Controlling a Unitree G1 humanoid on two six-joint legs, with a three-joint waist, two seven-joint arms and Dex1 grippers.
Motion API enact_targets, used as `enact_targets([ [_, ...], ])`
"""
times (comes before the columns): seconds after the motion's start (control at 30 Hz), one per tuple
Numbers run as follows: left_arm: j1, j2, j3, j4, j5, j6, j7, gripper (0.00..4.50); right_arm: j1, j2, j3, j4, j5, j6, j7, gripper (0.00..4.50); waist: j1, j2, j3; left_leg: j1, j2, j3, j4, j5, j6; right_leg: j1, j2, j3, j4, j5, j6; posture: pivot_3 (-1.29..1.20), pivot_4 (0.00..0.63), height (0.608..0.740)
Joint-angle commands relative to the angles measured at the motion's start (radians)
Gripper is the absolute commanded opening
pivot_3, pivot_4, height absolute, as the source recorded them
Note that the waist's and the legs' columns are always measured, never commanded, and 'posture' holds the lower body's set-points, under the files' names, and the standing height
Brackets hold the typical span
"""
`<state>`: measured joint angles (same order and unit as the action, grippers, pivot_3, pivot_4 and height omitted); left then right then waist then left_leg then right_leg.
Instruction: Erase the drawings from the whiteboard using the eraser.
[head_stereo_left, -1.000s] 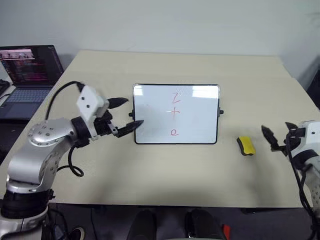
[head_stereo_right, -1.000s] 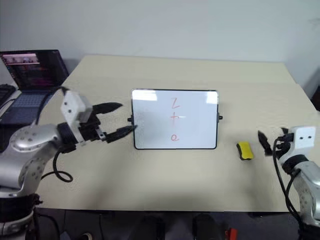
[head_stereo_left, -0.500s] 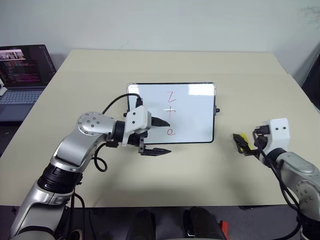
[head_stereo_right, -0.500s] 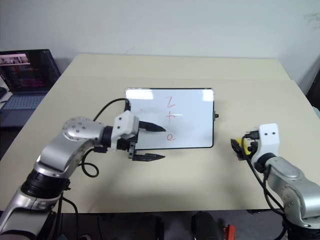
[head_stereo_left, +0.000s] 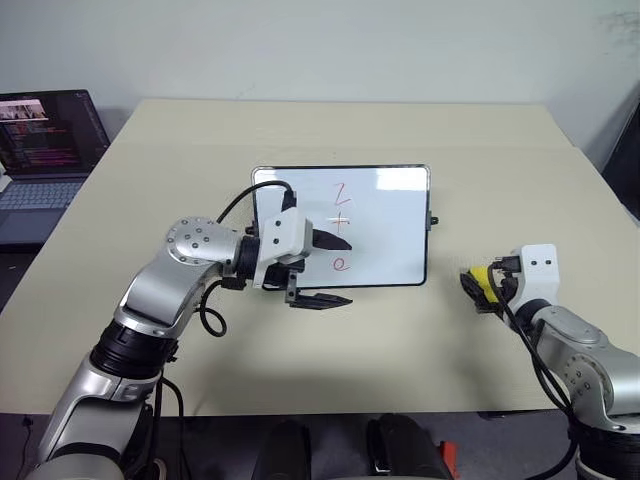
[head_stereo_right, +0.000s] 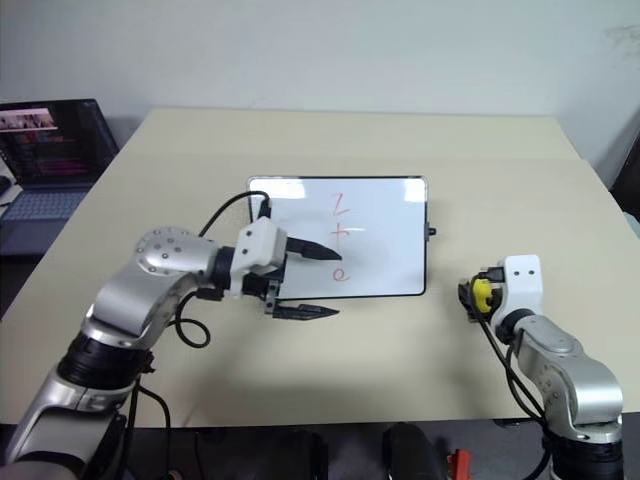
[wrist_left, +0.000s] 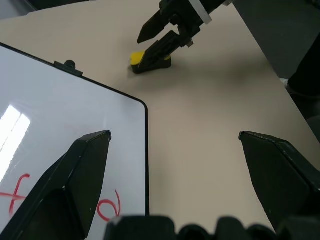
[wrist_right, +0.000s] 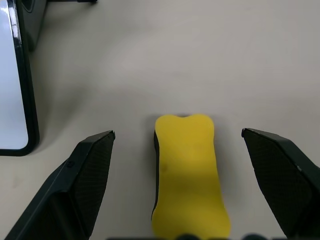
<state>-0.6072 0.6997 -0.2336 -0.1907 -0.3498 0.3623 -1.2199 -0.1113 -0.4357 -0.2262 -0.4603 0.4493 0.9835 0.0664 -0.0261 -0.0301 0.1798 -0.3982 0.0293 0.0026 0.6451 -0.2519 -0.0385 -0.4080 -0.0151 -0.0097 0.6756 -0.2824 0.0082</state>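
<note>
Board and eraser on the tabletop
The whiteboard (head_stereo_left: 385, 215) stands mid-table with red drawings (head_stereo_left: 342, 228) (three marks); the yellow eraser (wrist_right: 189, 172) lies toward the right edge.

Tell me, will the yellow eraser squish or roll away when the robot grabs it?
The eraser probably won't roll: it lies flat on the table on a black base. Its rounded yellow body looks like foam or plastic, so it may give slightly and is likely light. The open right tool straddles its narrow sides, so a pinch should hold it.
</note>
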Motion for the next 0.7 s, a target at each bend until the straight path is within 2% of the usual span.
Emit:
enact_targets([
  [0.03,-0.004,-0.002,0.014,-0.011,0.005,-0.016,-0.001,4.50,-0.023,0.005,-0.025,0.014,-0.014,-0.039,0.016,4.46,0.000,0.000,0.000,0.000,0.000,0.000,0.000,0.000,0.000,0.000,0.000,0.000,0.000,0.000,0.000,0.00,0.150,0.740],
  [0.5,0.013,-0.002,0.019,-0.013,0.014,-0.016,0.007,4.50,-0.056,0.032,-0.037,0.103,-0.043,-0.074,0.031,4.46,-0.001,0.000,0.000,0.000,0.000,0.000,0.001,0.000,0.000,0.000,0.000,0.000,0.002,0.001,-0.001,0.00,0.150,0.740],
  [0.6,0.017,-0.001,0.020,-0.014,0.015,-0.015,0.009,4.50,-0.056,0.037,-0.040,0.115,-0.044,-0.075,0.033,3.85,-0.001,0.000,0.000,0.001,0.000,0.000,0.001,0.000,0.000,0.000,0.000,0.000,0.002,0.001,-0.002,0.00,0.150,0.740],
  [0.7,0.019,-0.001,0.021,-0.015,0.016,-0.013,0.011,4.50,-0.058,0.041,-0.040,0.124,-0.049,-0.077,0.036,2.85,-0.001,0.000,0.000,0.001,0.000,0.000,0.001,0.000,0.000,0.000,0.000,0.000,0.003,0.001,-0.003,0.00,0.150,0.740],
])
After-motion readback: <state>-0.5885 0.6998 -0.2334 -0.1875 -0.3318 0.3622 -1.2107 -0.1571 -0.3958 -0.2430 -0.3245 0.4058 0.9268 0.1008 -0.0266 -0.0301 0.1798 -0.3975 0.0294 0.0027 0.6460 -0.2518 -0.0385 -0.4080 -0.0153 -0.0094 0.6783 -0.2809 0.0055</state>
